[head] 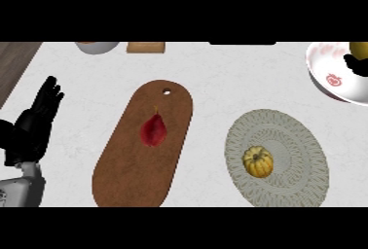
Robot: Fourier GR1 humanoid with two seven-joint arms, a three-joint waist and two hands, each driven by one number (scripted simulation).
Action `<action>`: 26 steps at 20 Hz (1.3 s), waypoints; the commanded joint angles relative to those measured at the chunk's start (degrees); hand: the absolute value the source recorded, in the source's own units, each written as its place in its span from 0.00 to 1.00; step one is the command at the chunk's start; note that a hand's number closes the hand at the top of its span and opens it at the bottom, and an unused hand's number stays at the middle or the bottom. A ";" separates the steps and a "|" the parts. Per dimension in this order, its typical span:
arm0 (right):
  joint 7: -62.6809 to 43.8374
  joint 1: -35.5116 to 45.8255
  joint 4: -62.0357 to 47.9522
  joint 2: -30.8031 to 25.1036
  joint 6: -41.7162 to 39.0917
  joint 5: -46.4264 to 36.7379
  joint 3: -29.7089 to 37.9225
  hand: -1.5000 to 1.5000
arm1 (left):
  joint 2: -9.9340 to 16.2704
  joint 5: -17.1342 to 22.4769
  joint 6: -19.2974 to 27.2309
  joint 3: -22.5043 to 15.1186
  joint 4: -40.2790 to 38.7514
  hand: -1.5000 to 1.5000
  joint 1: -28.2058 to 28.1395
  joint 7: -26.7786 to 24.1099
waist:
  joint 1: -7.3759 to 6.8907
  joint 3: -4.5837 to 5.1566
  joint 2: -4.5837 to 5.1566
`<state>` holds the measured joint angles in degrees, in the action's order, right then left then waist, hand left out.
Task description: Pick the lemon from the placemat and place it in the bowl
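Grey forearm and black left hand point(34, 127) enter from the lower left corner of the head view, nearest the viewer; the hand rests open and still with its fingers pointing up, holding nothing.

Moving right, a long brown wooden cutting board point(144, 146) lies on the pale counter point(237, 78), with a small hanging hole near its far end. A dark red chilli pepper point(154, 129) lies on the board, around its middle.

Further right sits a round woven placemat point(277, 158) in grey-green. On it, just left of centre, rests a small ribbed yellow fruit, a squash point(258, 161). Nothing touches it.

At the upper right edge, a white bowl point(329, 80) with red markings is partly cut off by the frame. A dark shape point(357, 64), possibly fingers of the right hand, overlaps something yellow in the bowl; whether that hand is released or clenched cannot be told.

Along the far edge, a pale dish point(96, 46) and a tan block point(146, 47) are partly visible.

Judging by this layout, the pick is done. The next move calls for the right hand to leave the lemon in the bowl and draw away.
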<state>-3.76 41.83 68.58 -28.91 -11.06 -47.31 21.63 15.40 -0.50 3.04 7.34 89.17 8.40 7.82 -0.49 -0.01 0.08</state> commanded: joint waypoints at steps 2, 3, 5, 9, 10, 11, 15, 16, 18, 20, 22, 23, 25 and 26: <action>9.80 2.99 -16.60 -3.92 6.39 0.67 2.78 1.00 | -0.57 -0.05 -1.02 0.46 -1.66 0.50 -2.10 -4.26 | -0.74 -0.02 0.36; 9.38 6.13 -19.59 -4.61 5.53 1.32 2.79 1.00 | -0.15 0.06 -0.33 0.96 -0.80 0.50 0.65 -0.86 | -0.64 -0.02 0.28; 14.32 7.22 -27.18 -6.20 10.22 1.27 5.07 1.00 | 0.29 0.15 -0.75 0.66 0.33 0.50 1.31 0.27 | -1.50 -0.08 0.65; 18.45 12.30 -38.64 -9.10 12.15 0.08 5.08 1.00 | -1.08 -0.93 0.02 -0.83 -0.44 0.50 2.63 1.67 | -2.03 -0.11 0.95; 23.01 7.29 -39.08 -7.52 17.36 0.34 6.17 1.00 | -0.27 0.86 -1.51 0.09 0.79 0.50 2.69 0.97 | -2.33 -0.19 1.18; 19.85 13.70 -42.21 -9.83 14.77 -0.41 5.63 1.00 | -1.68 -1.52 -0.51 -1.86 0.33 0.50 0.15 -0.49 | -2.61 -0.13 1.07; 24.73 12.60 -47.71 -11.73 17.45 -0.36 7.01 1.00 | -2.09 -2.02 0.80 -1.77 -1.71 0.50 5.34 0.68 | -3.22 -0.25 1.89; 26.20 11.75 -48.81 -11.17 19.68 -0.32 7.36 1.00 | -2.42 -1.39 0.13 -2.57 1.23 0.50 3.86 2.39 | -3.49 -0.28 1.61; 14.24 9.84 -50.78 -12.35 17.00 -8.50 0.72 1.00 | -2.26 -1.24 -0.47 -2.53 1.27 0.50 2.20 0.74 | -4.23 -0.12 1.72; 14.77 11.63 -54.47 -13.71 13.16 -5.50 3.67 1.00 | -3.23 -2.10 0.15 -3.52 0.70 0.50 2.64 0.35 | -4.04 -0.26 1.93; 17.19 10.93 -56.10 -14.59 12.48 -4.59 4.67 0.00 | -1.90 -0.91 -0.80 -1.82 -0.94 0.50 4.49 0.07 | -4.25 -0.37 2.39; 17.82 11.85 -56.93 -14.89 10.00 -4.70 4.30 0.00 | -1.25 -0.35 -1.74 -1.64 1.06 0.50 2.22 0.09 | -4.70 -0.33 1.91; 22.57 10.88 -57.51 -16.21 7.82 -4.49 4.27 0.00 | -2.60 -1.99 0.13 -2.39 0.01 0.50 1.94 -0.56 | -4.40 -0.41 2.16; 24.58 10.25 -58.03 -15.60 7.66 -3.28 5.36 0.00 | -1.56 -1.03 -0.89 -1.66 0.26 0.50 3.36 0.01 | -4.02 -0.44 2.05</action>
<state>16.39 52.65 13.21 -43.53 -0.32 -51.73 25.95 13.55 -1.60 2.38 5.47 89.37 11.44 7.88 -4.69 -0.36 2.15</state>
